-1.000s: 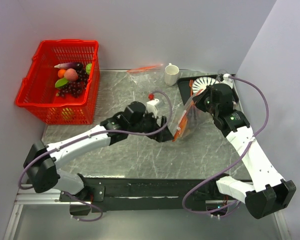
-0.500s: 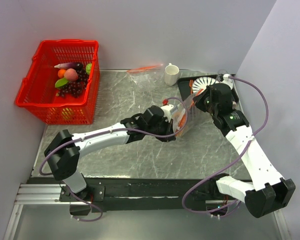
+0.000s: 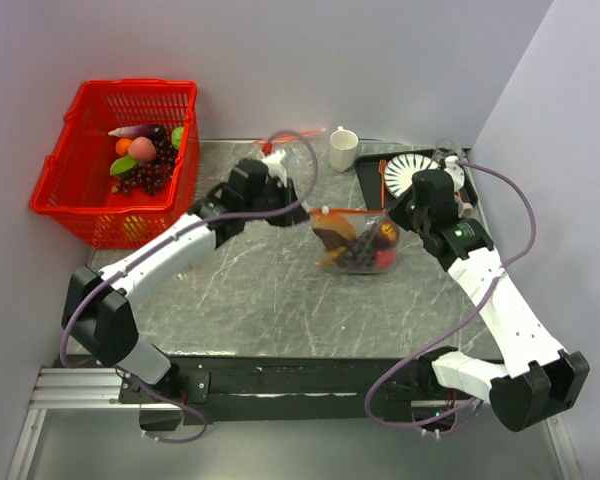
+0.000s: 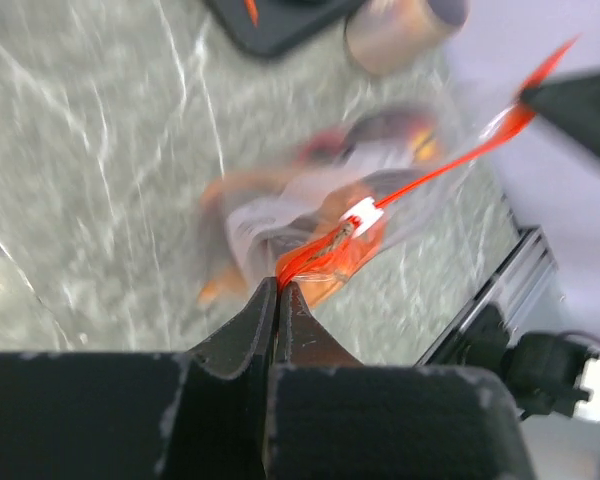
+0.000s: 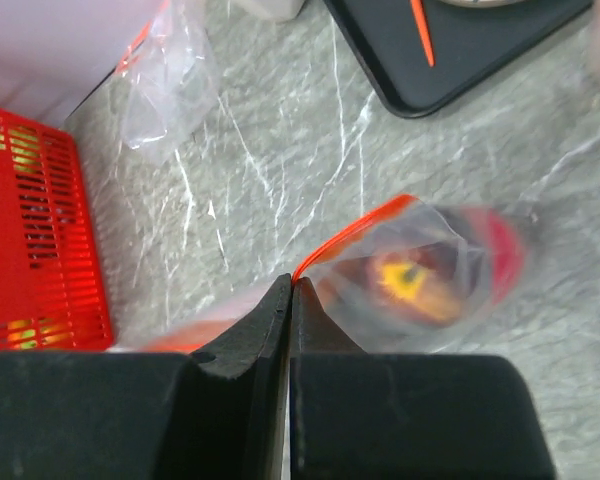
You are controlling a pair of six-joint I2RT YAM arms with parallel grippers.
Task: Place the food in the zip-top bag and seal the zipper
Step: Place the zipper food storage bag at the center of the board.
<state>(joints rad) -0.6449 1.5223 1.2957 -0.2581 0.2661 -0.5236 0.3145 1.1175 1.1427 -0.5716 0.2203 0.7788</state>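
The clear zip-top bag [image 3: 352, 262] sits mid-table, right of centre, with the food inside: an orange-brown piece [image 3: 334, 234], a red fruit [image 3: 385, 241] and something dark between them. Its orange-red zipper [image 3: 350, 212] runs taut along the top between both grippers. My left gripper [image 3: 300, 206] is shut on the strip's left end [image 4: 310, 262]. My right gripper [image 3: 393, 214] is shut on the right end [image 5: 352, 234]. The right wrist view shows the bag [image 5: 450, 320] bulging beside the fingers. The left wrist view is motion-blurred.
A red basket [image 3: 75, 205] at the back left holds a peach, an eggplant and grapes. A second clear bag [image 3: 298, 150] lies at the back centre beside a white mug [image 3: 343, 150]. A black tray [image 3: 372, 180] with a white plate stands at the back right.
My left gripper went from open beside the bag's mouth to shut on the zipper, then pulled back and left. The bag turned from end-on to broadside, its strip stretched out.
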